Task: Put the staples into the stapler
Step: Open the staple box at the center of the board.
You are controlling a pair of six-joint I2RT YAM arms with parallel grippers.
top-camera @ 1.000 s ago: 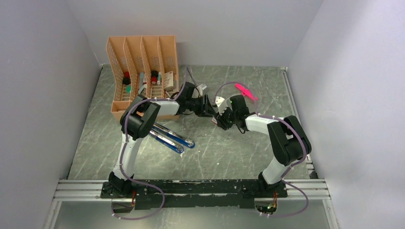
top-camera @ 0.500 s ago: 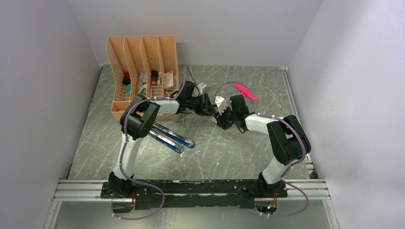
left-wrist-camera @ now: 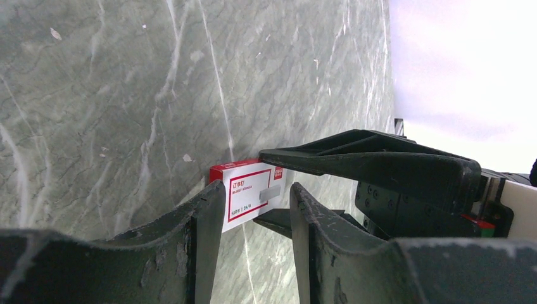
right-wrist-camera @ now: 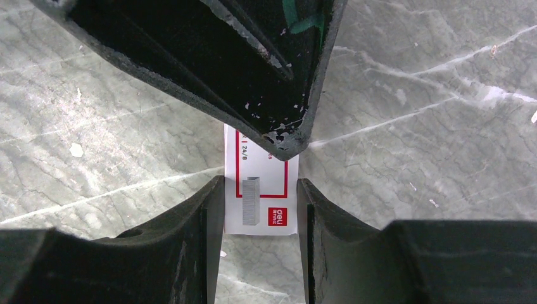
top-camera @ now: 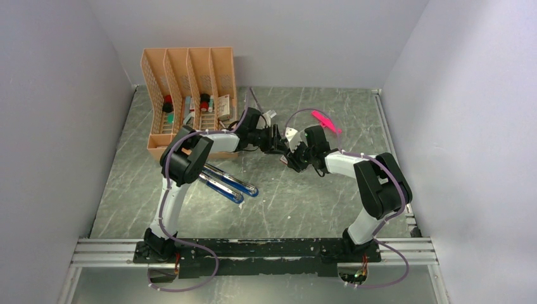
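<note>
Little moved: left pincer (left-wrist-camera: 256,194) empty over staple box, right pincer (right-wrist-camera: 261,185) grips it.

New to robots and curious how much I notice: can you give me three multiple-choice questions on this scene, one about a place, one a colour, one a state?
1. Where does the orange rack stand? A back-left of the table; B front-right; C centre.
2. What colour borders the staple box? A blue; B red; C green.
3. How does the stapler lie? A shut; B open, halves splayed; C upright.
Answers: 1 A, it fills the far-left corner; 2 B, red frame on white card; 3 B, its two arms fork apart.
</note>
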